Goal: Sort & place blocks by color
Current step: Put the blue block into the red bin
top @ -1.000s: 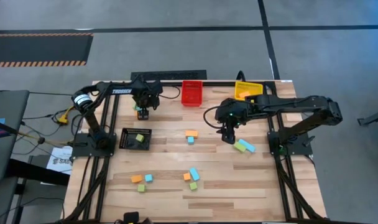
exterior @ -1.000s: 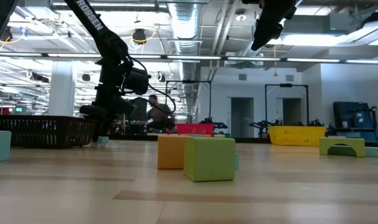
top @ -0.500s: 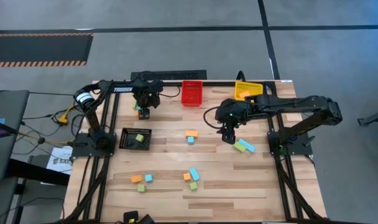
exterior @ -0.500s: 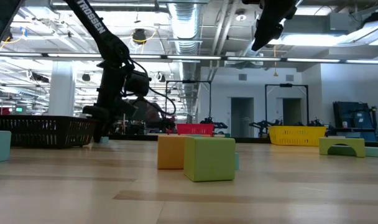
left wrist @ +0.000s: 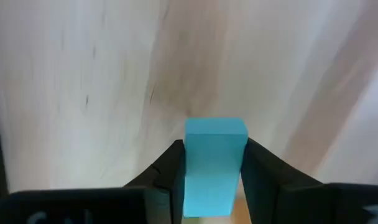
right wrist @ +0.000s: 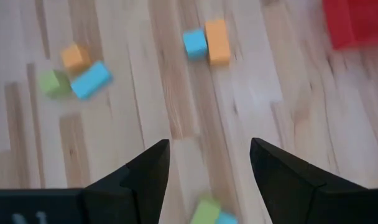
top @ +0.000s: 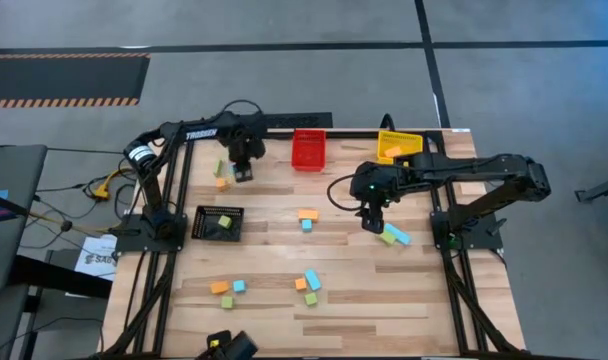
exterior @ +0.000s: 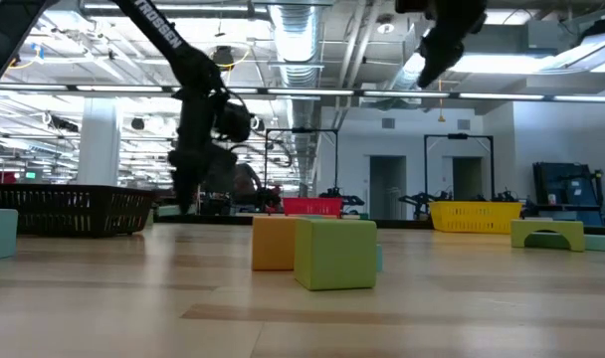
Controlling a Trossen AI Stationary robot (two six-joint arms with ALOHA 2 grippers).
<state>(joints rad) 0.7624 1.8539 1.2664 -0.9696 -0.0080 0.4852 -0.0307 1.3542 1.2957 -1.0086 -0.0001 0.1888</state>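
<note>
My left gripper [top: 242, 170] is over the table's far left part and is shut on a light blue block [left wrist: 214, 165]. A green block [top: 221, 169] and an orange block [top: 220, 183] lie just left of it. My right gripper [top: 371, 222] hangs open above the table's right half, its fingers [right wrist: 145, 180] apart. A green block [top: 386, 236] and a blue block [top: 400, 238] lie on the wood just near-right of it. An orange block [top: 307, 214] and a blue block [top: 306, 225] lie at the centre. Several more are near the front edge [top: 309, 285]. My left gripper pinches the light blue block between its two fingers [left wrist: 170, 177], which lie on two opposite side faces [left wrist: 190, 168]. The block's free end [left wrist: 215, 127] sticks out past the fingertips toward the wood. Whether that end touches the table cannot be told.
A red bin [top: 308, 148] and a yellow bin [top: 396, 145] stand along the far edge. A black slotted bin [top: 218, 222] with a green block inside sits at the left. In the low view an orange and a green block [exterior: 334, 254] stand close in front.
My left gripper has moved toward the table's right with the blue block, which uncovers the green and orange blocks beside it. My right gripper has shifted slightly toward the green and blue blocks, still open.
</note>
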